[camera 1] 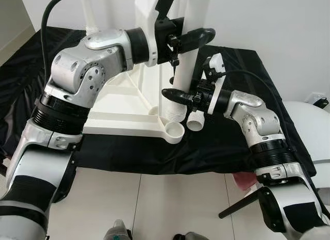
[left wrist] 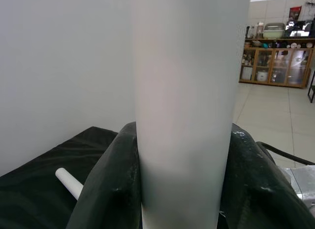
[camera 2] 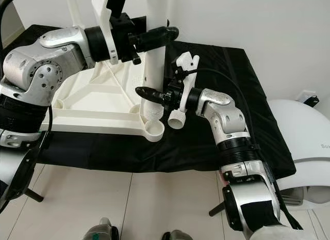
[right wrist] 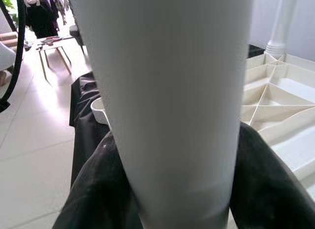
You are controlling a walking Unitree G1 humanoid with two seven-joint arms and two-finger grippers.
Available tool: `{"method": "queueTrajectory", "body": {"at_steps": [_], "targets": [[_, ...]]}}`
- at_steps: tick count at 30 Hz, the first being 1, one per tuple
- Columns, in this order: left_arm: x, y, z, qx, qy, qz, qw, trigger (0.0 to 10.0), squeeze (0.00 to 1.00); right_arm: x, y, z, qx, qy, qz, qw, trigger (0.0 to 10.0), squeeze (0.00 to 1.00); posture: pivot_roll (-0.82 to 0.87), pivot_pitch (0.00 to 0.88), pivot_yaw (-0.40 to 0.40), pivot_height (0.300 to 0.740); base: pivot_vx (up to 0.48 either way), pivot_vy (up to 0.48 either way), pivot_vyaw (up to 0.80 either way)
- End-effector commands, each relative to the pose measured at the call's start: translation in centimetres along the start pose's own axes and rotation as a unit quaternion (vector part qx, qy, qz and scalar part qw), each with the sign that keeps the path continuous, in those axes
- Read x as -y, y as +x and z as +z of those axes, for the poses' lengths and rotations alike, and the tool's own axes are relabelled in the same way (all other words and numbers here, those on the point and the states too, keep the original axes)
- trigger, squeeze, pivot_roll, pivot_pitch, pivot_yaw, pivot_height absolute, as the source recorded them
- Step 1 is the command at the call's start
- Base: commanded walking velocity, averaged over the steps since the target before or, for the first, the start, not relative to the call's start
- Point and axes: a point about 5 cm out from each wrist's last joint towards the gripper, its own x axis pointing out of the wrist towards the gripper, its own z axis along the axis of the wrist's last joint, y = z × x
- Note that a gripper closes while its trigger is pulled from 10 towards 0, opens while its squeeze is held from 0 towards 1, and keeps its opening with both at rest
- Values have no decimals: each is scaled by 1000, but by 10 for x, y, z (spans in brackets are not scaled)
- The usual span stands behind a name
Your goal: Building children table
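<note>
Table leg, a white tube, stands upright, clasped high by the left gripper and lower by the right gripper, fingers pressed on both its sides. Its threaded foot meets a corner socket of the overturned white tabletop, beside a loose leg, on black cloth.

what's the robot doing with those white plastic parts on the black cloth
It is assembling a small white table. The tabletop lies upside down on a black cloth. Both grippers are clamped on one upright white leg: the left gripper higher up, the right gripper near its threaded lower end. That end sits just above a round corner socket, not visibly seated yet. Another leg stands at the far corner.
</note>
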Motion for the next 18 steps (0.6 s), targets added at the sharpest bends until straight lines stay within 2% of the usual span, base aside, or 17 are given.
{"method": "queueTrajectory", "body": {"at_steps": [1, 18], "targets": [[2, 0, 9, 8, 19, -40, 999, 10000, 0, 3, -6, -2, 1, 5, -11, 1000, 10000, 0, 48, 13, -44, 740, 0, 0, 0], [-8, -7, 12, 4, 26, -24, 999, 10000, 0, 1, -13, -3, 22, 15, -22, 999, 10000, 0, 46, 18, -35, 740, 0, 0, 0]]}}
